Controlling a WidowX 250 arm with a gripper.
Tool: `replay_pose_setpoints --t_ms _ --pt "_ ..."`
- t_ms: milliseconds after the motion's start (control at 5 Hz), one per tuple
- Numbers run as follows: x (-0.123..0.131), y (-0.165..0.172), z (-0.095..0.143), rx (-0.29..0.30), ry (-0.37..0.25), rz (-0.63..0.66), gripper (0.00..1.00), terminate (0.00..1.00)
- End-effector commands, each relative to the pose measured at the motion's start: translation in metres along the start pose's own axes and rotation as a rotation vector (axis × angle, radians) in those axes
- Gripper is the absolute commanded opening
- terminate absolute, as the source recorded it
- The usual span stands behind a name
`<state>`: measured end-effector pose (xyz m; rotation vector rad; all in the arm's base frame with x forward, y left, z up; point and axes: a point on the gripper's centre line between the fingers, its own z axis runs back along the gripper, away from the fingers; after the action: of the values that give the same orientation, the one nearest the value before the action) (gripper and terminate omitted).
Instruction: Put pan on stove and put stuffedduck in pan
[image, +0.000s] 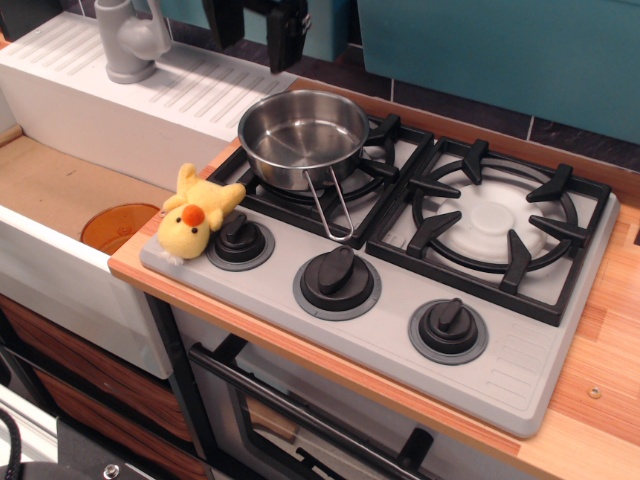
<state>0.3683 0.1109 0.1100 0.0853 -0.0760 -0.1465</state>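
Observation:
The shiny steel pan (303, 136) sits on the left burner grate of the grey stove (500, 360), its wire-loop handle pointing toward the front. The yellow stuffedduck (196, 213) lies on the stove's front-left corner, touching the left knob. My gripper (256, 28) hangs at the top edge, above and behind the pan, open with nothing between its black fingers; its upper part is cut off by the frame.
A white sink unit with a grey faucet (130, 40) stands to the left, with an orange disc (117, 226) in the basin. The right burner (497, 222) is bare. Three black knobs line the stove front. A teal wall lies behind.

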Motion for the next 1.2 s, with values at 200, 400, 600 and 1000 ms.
replay_pose_setpoints --t_ms 200,400,600,1000 --pt "0.01 0.002 0.024 0.028 -0.06 0.002 1.0 0.0" --pt "-0.014 0.006 0.028 0.039 -0.163 0.081 1.0 0.0" --pt "-0.037 0.01 0.032 0.049 -0.226 0.102 1.0 0.0" --pt "-0.088 0.019 0.018 0.101 -0.271 0.12 1.0 0.0"
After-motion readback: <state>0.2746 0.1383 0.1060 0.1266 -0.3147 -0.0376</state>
